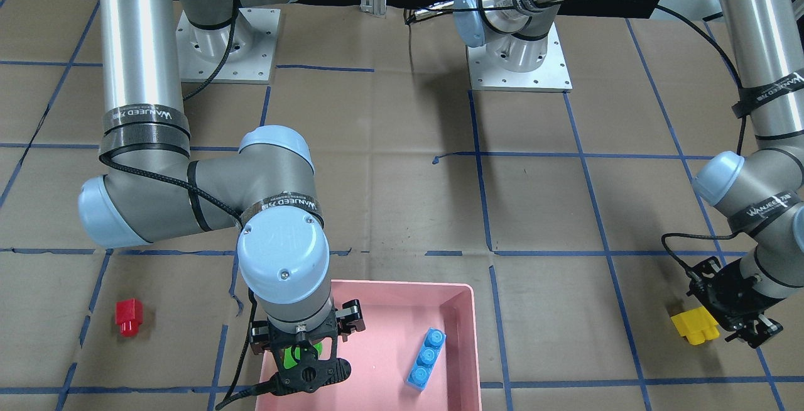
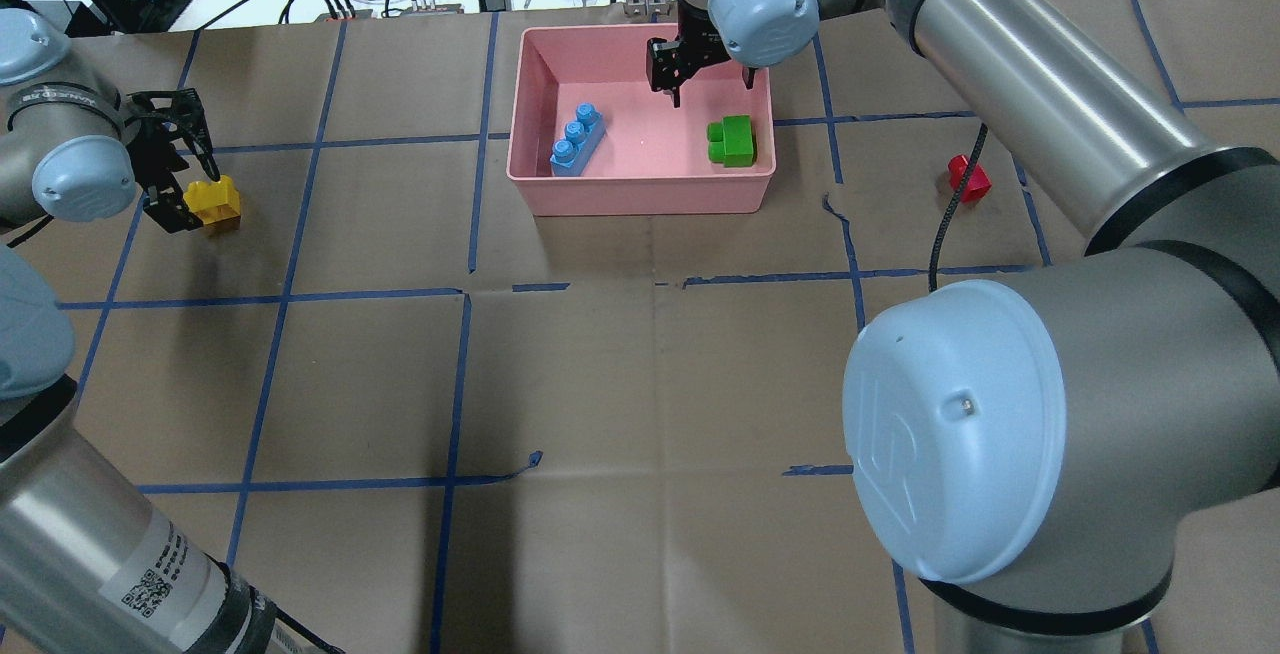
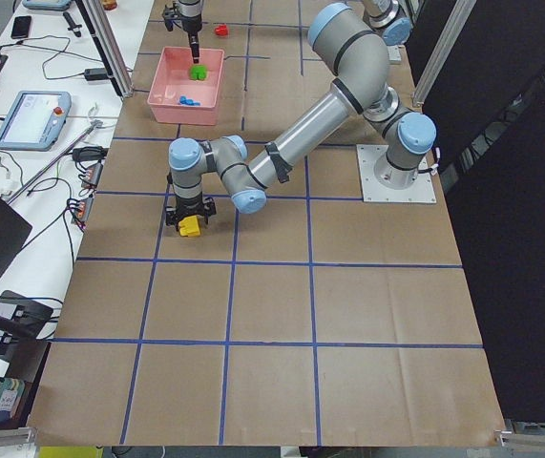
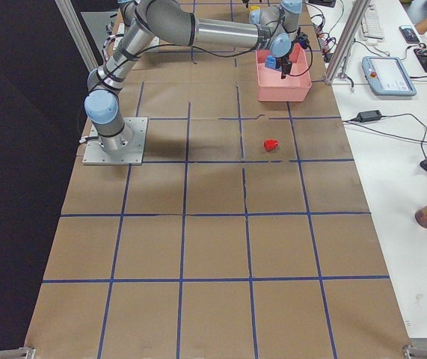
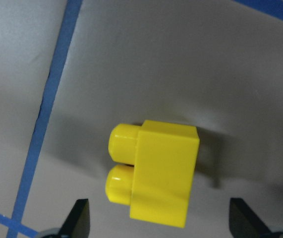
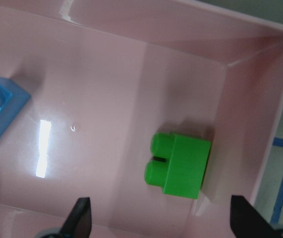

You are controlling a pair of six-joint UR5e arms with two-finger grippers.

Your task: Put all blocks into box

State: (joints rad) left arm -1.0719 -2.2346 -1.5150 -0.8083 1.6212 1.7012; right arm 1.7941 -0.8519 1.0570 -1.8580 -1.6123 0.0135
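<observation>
The pink box (image 2: 640, 196) stands at the table's far middle. The blue three-stud brick (image 2: 578, 139) and the green brick (image 2: 733, 142) lie inside it. My right gripper (image 2: 710, 84) hangs open and empty over the box; in the right wrist view (image 6: 162, 220) the green brick (image 6: 181, 165) lies on the box floor below it. The yellow brick (image 2: 212, 206) lies on the table at the left. My left gripper (image 2: 190, 196) is open just over it, one finger on each side, as the left wrist view (image 5: 161, 220) shows. The red brick (image 2: 968, 177) lies on the table right of the box.
Brown paper with blue tape lines covers the table (image 2: 600, 384). Both arm bases (image 1: 518, 59) stand at the robot's side. Cables and devices (image 2: 420, 4) lie beyond the far edge behind the box.
</observation>
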